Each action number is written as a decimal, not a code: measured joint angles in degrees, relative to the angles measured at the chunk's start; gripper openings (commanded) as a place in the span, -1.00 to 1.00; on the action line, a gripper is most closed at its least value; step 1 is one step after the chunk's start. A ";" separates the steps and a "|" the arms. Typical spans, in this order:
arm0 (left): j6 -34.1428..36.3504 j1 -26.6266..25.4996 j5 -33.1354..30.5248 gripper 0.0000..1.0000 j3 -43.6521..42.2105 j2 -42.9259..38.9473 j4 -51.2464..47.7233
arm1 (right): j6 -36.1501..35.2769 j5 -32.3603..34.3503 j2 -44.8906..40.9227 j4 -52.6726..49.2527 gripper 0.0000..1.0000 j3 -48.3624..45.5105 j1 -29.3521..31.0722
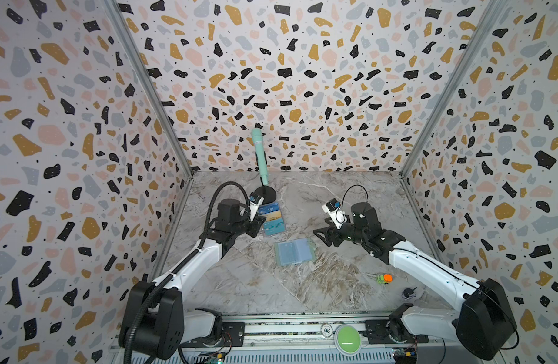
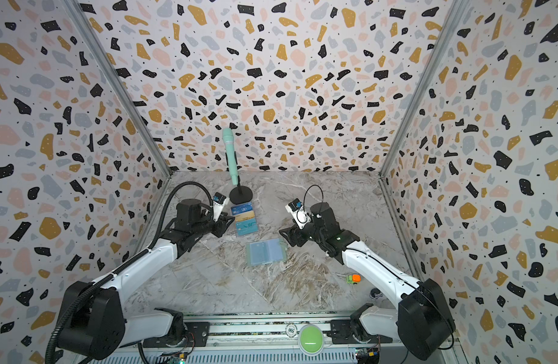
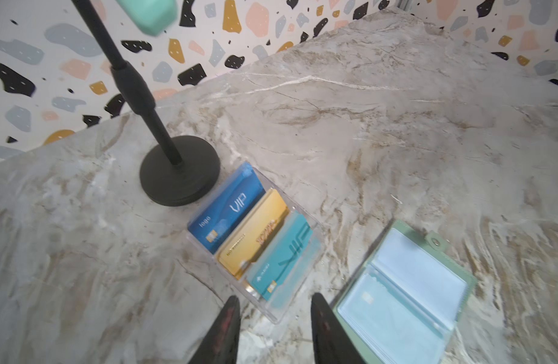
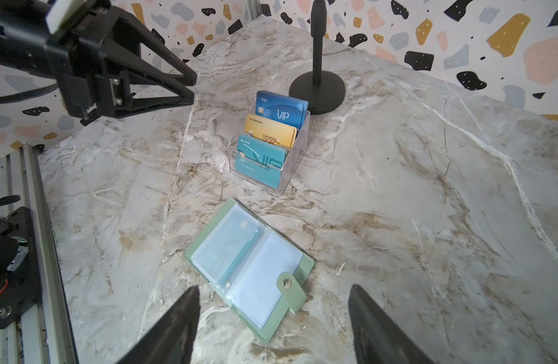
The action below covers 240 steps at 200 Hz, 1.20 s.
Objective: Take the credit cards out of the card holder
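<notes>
The card holder (image 1: 296, 252) lies open flat on the worktop (image 1: 334, 283), long axis left to right in both top views, snap tab (image 4: 287, 285) toward the right arm, 1 teal card (image 4: 239, 249) in the opposite page. The left tool (image 3: 275, 296) and right tool (image 4: 274, 287) have jaws apart, empty.

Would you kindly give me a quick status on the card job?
Left gripper and right gripper open, empty. Wallet lies open, teal card inside a sleeve. Nothing covering it.
</notes>
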 measured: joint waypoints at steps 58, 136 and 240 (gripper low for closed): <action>-8.59 -5.38 0.26 -0.37 -5.42 -0.72 2.32 | 1.07 2.03 3.58 -0.13 0.49 1.14 3.80; -13.40 -10.01 0.24 -0.64 -6.73 6.62 6.16 | 4.68 4.52 13.14 1.66 0.44 4.24 10.88; -17.84 -10.60 -0.13 -0.95 -10.19 14.21 13.73 | 6.73 5.92 20.02 3.39 0.42 5.70 13.86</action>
